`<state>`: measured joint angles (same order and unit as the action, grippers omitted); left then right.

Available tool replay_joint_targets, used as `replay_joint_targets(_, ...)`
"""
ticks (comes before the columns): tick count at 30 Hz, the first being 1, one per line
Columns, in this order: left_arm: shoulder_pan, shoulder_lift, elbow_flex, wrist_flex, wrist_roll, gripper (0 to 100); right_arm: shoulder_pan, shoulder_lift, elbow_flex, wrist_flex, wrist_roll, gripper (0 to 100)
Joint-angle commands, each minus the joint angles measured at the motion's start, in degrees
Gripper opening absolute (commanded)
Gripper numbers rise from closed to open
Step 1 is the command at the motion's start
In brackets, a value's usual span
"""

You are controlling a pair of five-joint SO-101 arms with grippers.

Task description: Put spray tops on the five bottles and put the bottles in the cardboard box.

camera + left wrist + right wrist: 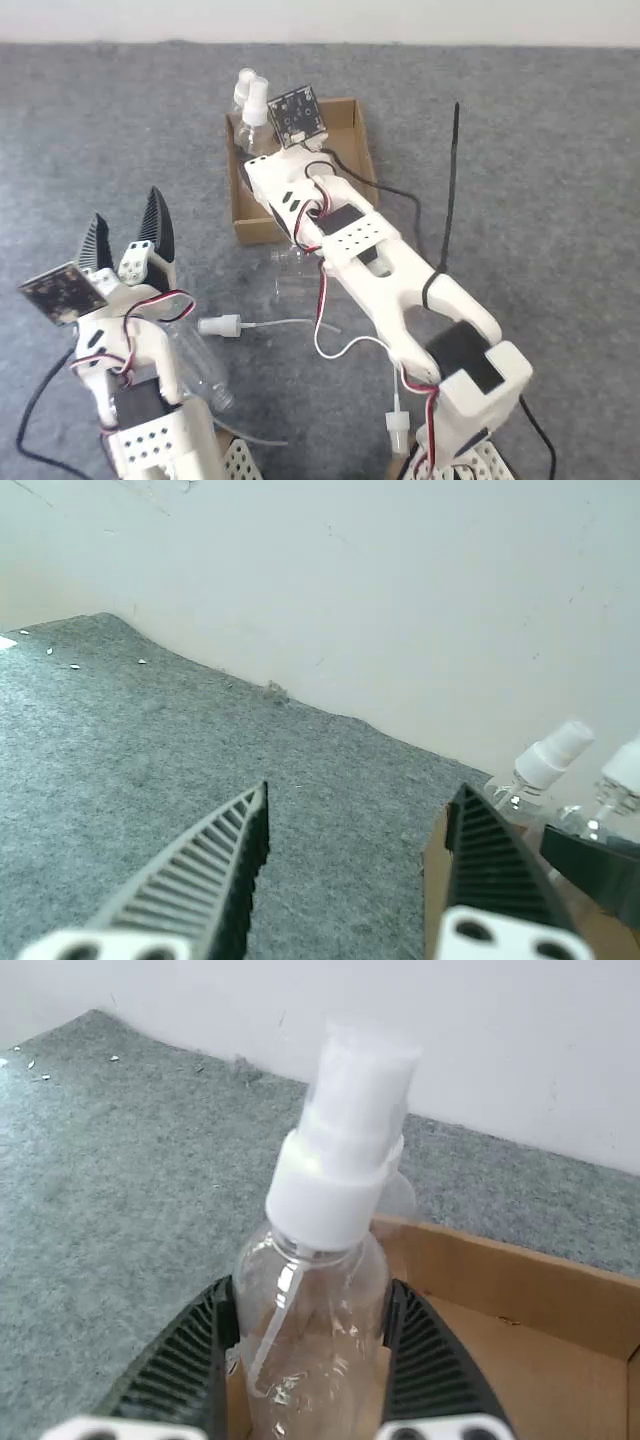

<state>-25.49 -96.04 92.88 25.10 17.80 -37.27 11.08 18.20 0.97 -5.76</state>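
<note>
A cardboard box stands at the far middle of the grey mat. My right gripper is shut on a clear bottle with a white spray top, held upright over the box's far left corner. In the high view this bottle stands beside a second capped bottle. My left gripper hangs open and empty at the near left, fingers wide apart. A capless bottle lies in front of the box. A loose spray top lies mid-mat.
Another clear bottle lies partly under the left arm. A further spray top stands by the right arm's base. The right arm's cables trail over the mat. A pale wall borders the far edge.
</note>
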Motion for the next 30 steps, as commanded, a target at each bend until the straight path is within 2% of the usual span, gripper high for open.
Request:
replay_joint_targets(1, -0.3, -0.6, -0.7, -1.9, -0.4, 27, 0.4, 0.7, -3.8, -4.5, 1.0, 0.6)
replay_joint_targets(8, -0.1, -0.6, -0.7, -1.9, -0.4, 27, 0.5, 5.1, -3.8, -10.7, 1.1, 0.6)
replay_joint_targets(15, 0.1, -0.6, -0.6, -1.9, -0.4, 27, 0.5, 10.3, -3.8, -17.0, 9.6, 0.6)
replay_joint_targets(20, 0.1, -0.6, -0.6, -1.9, -0.4, 27, 0.5, 12.9, -3.7, -20.3, 9.8, 0.6)
replay_joint_targets(30, 0.1, -0.6, -0.6, -1.9, -0.4, 27, 0.4, 13.4, -3.6, -20.3, 9.7, 0.6)
